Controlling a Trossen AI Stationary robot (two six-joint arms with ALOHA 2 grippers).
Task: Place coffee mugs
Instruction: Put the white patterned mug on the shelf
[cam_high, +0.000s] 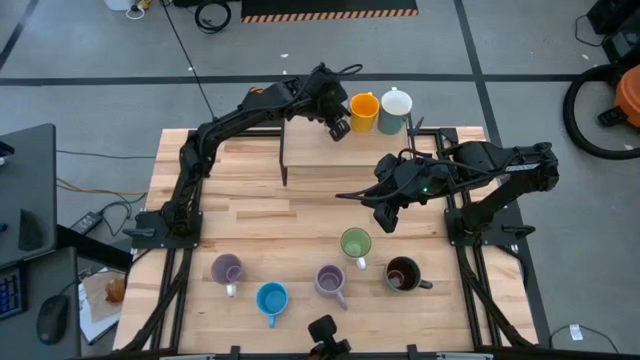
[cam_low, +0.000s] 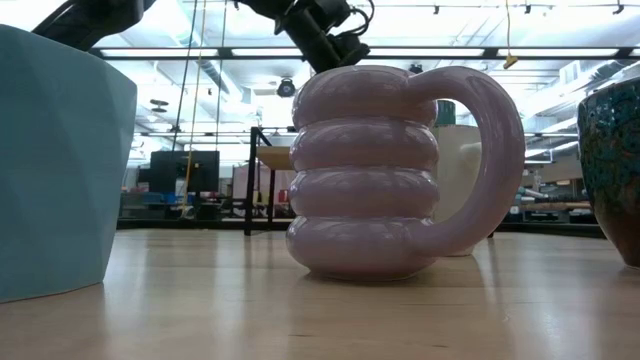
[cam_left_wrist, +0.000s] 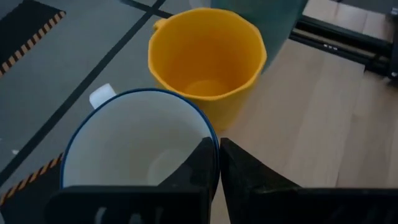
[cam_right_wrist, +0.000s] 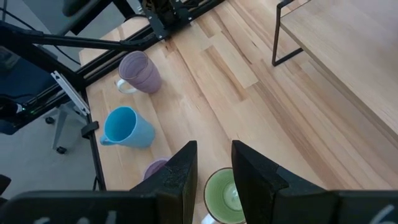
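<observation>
blue mug (cam_low: 55, 160) — cut by frame edge | dark mug (cam_low: 615, 170) — cut off

We find the middle of the table (cam_high: 300, 215) bare between the arms, giving open passage; the near edge is obstructed by a loose row of 5 mugs: light purple mug (cam_high: 227, 269), blue mug (cam_high: 271, 299), ribbed purple mug (cam_high: 331, 281), green mug (cam_high: 355, 243) and dark brown mug (cam_high: 402, 273), with gaps between them; at the far edge the orange mug (cam_high: 363, 111) and a white mug (cam_high: 396, 108) stand touching, with the left gripper (cam_high: 339, 126) and its blue-rimmed white mug (cam_left_wrist: 134, 143) just beside the orange one; the right gripper (cam_high: 387, 217) hangs high above the green mug; a dark frame leg (cam_high: 283, 155) stands upright left of centre.
</observation>
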